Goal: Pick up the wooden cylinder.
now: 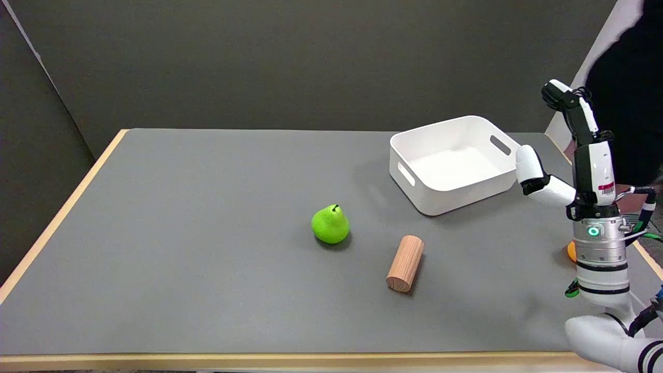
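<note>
One cylinder, one pear, one bin on your grey table (181, 269).

Largest first: the table has a flat matte grey top with a pale wood edge. The white bin (450, 199) is smooth plastic, round-cornered, with slot handles. Your right hand (575, 150) is raised at the right edge, fingers spread, holding nothing. The wooden cylinder (405, 262) lies on its side right of centre, long axis running near-left to far-right, flat end toward you. The glossy green pear (330, 224) stands just left of it.
</note>
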Robot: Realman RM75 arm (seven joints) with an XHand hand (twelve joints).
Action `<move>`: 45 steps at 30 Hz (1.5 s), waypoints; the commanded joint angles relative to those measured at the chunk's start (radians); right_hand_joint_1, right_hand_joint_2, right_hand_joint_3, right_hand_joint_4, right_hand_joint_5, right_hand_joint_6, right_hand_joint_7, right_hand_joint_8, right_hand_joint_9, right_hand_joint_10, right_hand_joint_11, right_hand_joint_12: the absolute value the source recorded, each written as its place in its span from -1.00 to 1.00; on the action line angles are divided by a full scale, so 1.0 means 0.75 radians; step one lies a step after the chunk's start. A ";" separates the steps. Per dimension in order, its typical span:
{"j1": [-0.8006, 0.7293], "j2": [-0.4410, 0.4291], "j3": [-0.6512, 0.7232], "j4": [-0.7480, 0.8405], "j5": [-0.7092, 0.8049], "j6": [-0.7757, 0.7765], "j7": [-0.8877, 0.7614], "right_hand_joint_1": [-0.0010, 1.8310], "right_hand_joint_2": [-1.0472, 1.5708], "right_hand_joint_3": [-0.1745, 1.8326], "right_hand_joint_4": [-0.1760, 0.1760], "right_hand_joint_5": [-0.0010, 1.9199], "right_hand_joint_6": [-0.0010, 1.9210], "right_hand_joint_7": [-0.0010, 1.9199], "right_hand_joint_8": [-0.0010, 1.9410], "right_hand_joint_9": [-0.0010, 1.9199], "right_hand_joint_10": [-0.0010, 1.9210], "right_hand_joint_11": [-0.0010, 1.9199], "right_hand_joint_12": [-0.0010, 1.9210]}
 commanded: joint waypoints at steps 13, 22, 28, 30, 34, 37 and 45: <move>-0.008 0.215 0.350 0.077 -0.727 -0.265 -0.171 -0.11 0.35 0.13 -0.39 -0.67 -0.37 -0.56 -0.52 -0.75 -0.26 -0.96 0.16; -0.008 0.263 0.475 0.214 -1.113 -0.457 -0.234 -0.06 0.33 0.14 -0.14 -0.72 -0.44 -0.66 -0.62 -0.81 -0.37 -1.00 -0.01; -0.023 0.270 0.446 0.280 -1.160 -0.451 -0.234 -0.11 0.31 0.17 -0.15 -0.81 -0.52 -0.77 -0.66 -0.88 -0.42 -1.00 -0.13; -0.036 0.259 0.430 0.291 -1.160 -0.452 -0.237 -0.13 0.30 0.16 -0.17 -0.84 -0.57 -0.80 -0.69 -0.89 -0.43 -1.00 -0.16; -0.071 0.226 0.423 0.263 -1.196 -0.438 -0.257 -0.13 0.29 0.16 -0.21 -0.88 -0.60 -0.83 -0.71 -0.91 -0.44 -1.00 -0.19; -0.060 0.210 0.441 0.185 -1.262 -0.366 -0.249 0.02 0.27 0.20 -0.26 -0.96 -0.51 -0.91 -0.59 -0.95 -0.38 -1.00 -0.22; 0.021 0.269 0.464 -0.017 -1.464 -0.200 -0.231 -0.21 0.27 0.13 -0.23 -0.93 -0.66 -0.85 -0.73 -0.93 -0.47 -1.00 -0.23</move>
